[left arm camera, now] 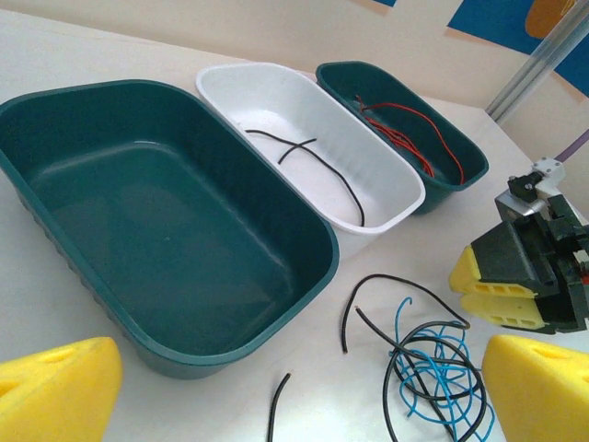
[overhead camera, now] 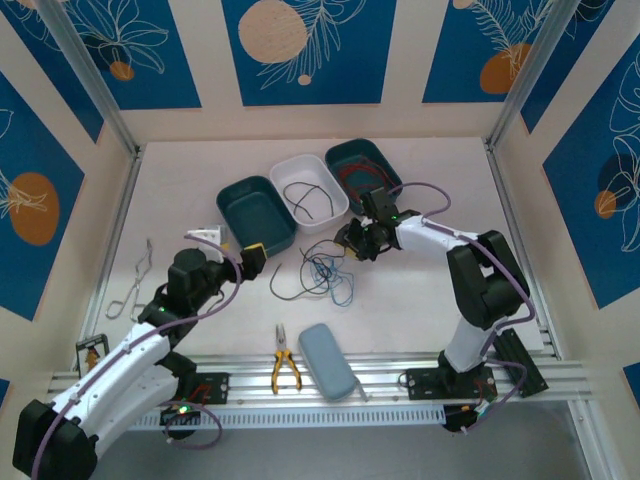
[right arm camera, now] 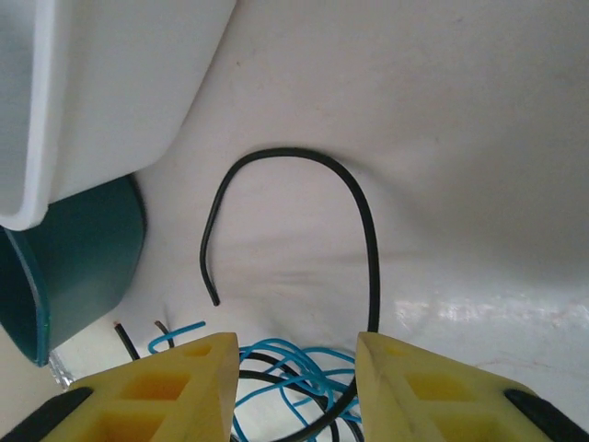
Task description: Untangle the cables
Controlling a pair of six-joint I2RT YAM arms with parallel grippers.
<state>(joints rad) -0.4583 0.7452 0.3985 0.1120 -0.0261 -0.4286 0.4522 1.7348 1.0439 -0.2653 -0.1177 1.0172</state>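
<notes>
Meanwhile | left pincer (overhead camera: 246, 262) (left arm camera: 294, 396) stood wide open, empty, near dark-green oval plastic tub (overhead camera: 236, 198) (left arm camera: 55, 97) | right pincer (overhead camera: 357, 241) (right arm camera: 296, 357) hovered, jaws parted, over tangle of thin blue and black cables (overhead camera: 323, 272) (left arm camera: 433, 368) (right arm camera: 285, 364), black strand between pads | tangle lay mid-desk, before white plastic tub (overhead camera: 300, 162) (left arm camera: 230, 87)

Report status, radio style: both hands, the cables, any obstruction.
Left hand open, hovering beside dark green plastic tub. Right hand open, low over tangle of thin black and blue wires. Nothing obstructing.

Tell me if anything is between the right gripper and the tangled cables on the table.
Nothing visible is. The right gripper hangs just above the tangled cables, jaws apart, with a black cable looping out past its fingers on bare table.
</notes>
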